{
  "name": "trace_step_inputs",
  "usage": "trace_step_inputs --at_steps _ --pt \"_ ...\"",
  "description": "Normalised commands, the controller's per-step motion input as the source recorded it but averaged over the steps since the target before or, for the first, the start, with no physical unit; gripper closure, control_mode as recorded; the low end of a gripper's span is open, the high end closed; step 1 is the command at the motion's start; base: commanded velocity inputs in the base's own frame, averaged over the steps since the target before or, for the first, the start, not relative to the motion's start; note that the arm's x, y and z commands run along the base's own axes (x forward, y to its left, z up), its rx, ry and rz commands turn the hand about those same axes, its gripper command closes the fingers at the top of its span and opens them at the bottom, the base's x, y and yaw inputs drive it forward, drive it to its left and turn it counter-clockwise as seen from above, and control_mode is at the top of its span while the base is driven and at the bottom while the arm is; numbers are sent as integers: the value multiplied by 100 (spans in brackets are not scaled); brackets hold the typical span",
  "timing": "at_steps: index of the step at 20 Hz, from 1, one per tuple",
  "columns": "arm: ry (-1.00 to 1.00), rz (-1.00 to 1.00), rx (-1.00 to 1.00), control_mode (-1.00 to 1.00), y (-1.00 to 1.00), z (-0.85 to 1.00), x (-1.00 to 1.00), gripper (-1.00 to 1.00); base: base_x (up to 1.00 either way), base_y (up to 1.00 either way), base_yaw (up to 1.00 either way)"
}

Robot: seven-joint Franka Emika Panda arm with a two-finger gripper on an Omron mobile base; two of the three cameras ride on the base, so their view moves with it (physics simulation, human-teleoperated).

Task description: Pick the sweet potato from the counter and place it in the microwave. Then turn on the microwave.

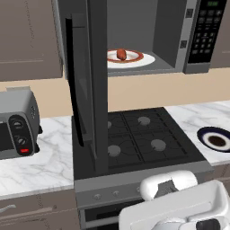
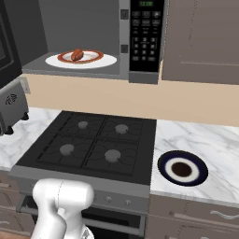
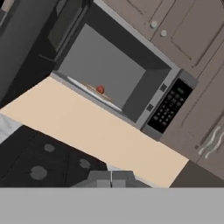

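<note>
Sitting on its white plate, the small reddish-brown sweet potato [image 1: 121, 54] rests inside the open dark grey microwave [image 1: 197, 36], far above the empty, pinched-shut claw [image 3: 111, 178].

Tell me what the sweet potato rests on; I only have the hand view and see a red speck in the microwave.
Observer: The sweet potato lies on a white plate with a red ring, inside the microwave.
Operator: Is the door wide open?
Observer: Yes, the door stands wide open to the left.
Operator: Anything on the counter?
Observer: A dark-rimmed dish sits on the counter, right of the stove.
</note>
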Motion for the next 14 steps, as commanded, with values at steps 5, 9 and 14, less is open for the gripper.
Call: trace_step_inputs --at_steps 5,9,14 --pt "-23 0 -6 -100 41 -28 0 100 0 0 0" --pt "-26 0 -4 -100 42 -4 15 100 0 0 0" --pt "-24 0 -5 -100 39 -7 24 100 0 0 0"
